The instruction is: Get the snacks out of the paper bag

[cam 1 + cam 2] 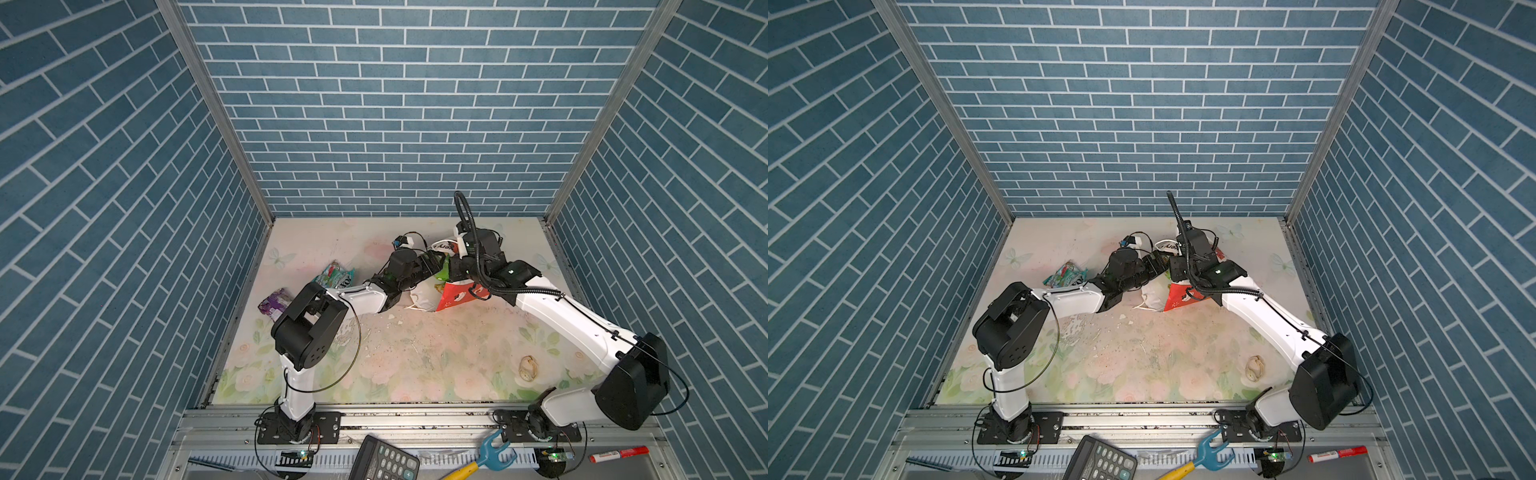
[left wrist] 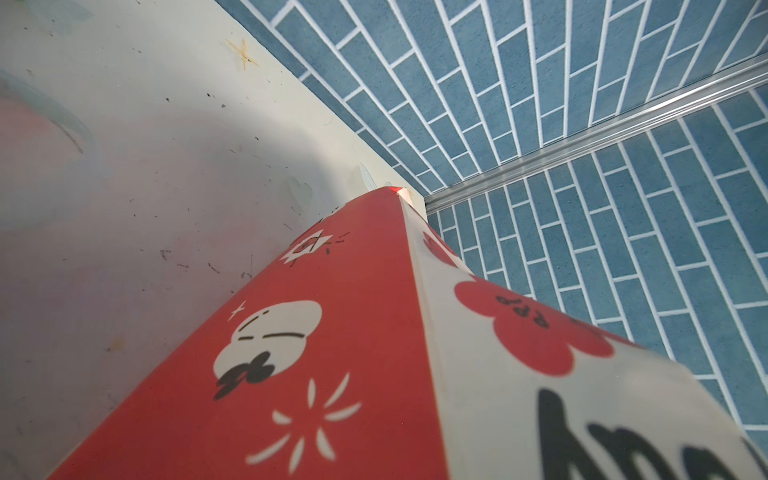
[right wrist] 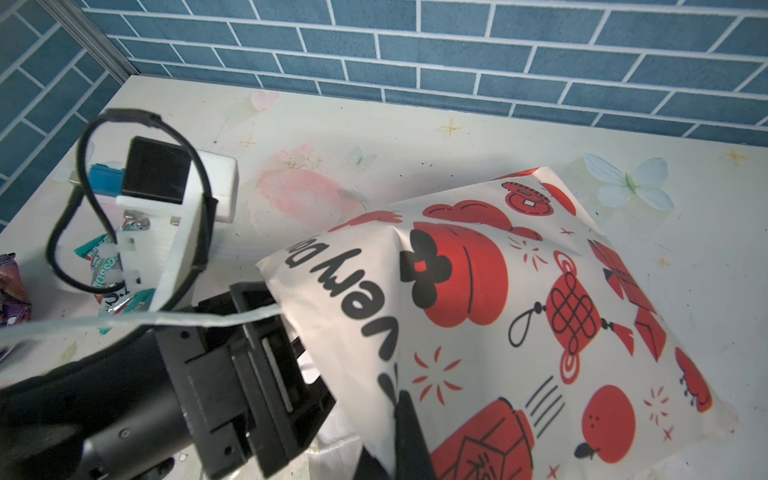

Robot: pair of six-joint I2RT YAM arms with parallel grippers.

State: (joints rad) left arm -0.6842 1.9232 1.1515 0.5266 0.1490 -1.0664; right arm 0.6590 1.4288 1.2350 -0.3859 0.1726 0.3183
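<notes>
Calculator (image 1: 382, 459) in front; right gripper (image 3: 388, 446) pinches paper bag (image 3: 519, 311); left gripper (image 3: 297, 359), spread wide, buried inside.

Blue brick-pattern walls (image 1: 374, 104) on 3 sides, alu corner posts (image 1: 218, 112), pale floral tabletop (image 1: 415, 361) w/ scuffs, even light.

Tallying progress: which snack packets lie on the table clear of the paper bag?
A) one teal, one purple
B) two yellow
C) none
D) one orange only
A: a teal packet and a purple packet lie on the table left of the paper bag.
</notes>
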